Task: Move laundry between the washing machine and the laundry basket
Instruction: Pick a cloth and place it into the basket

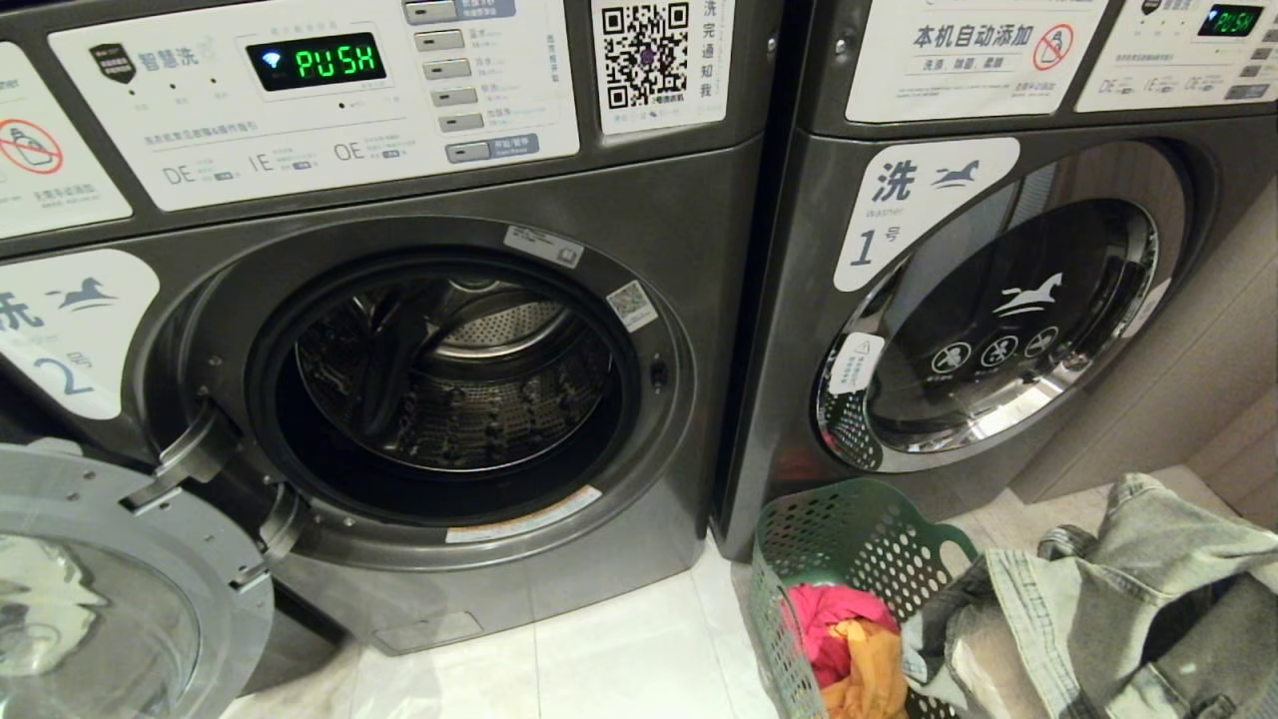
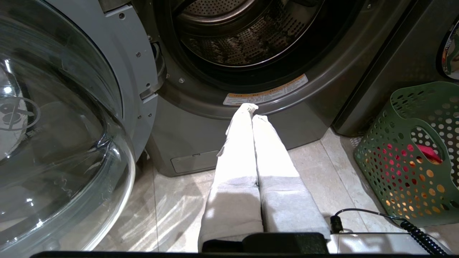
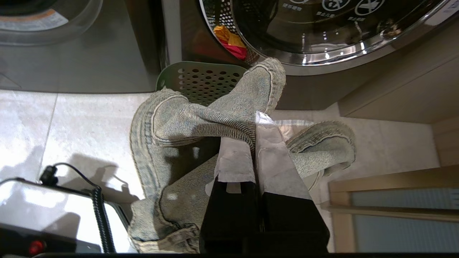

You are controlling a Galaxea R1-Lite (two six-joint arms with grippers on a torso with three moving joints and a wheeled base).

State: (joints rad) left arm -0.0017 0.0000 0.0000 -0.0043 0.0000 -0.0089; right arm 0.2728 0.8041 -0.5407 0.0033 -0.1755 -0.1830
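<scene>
Our right hand is clenched on the grey-green denim garment, lifted beside the green laundry basket, which stands before washer 1. Red and yellow-orange garments lie in the basket. Left of it, washing machine 2 gapes open, door swung aside; our left hand waits clenched, empty, before its opening.

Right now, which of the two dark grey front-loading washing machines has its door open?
The dark grey washing machine labelled 2: its glass door is swung open, exposing the drum. The machine labelled 1 stays closed.
</scene>
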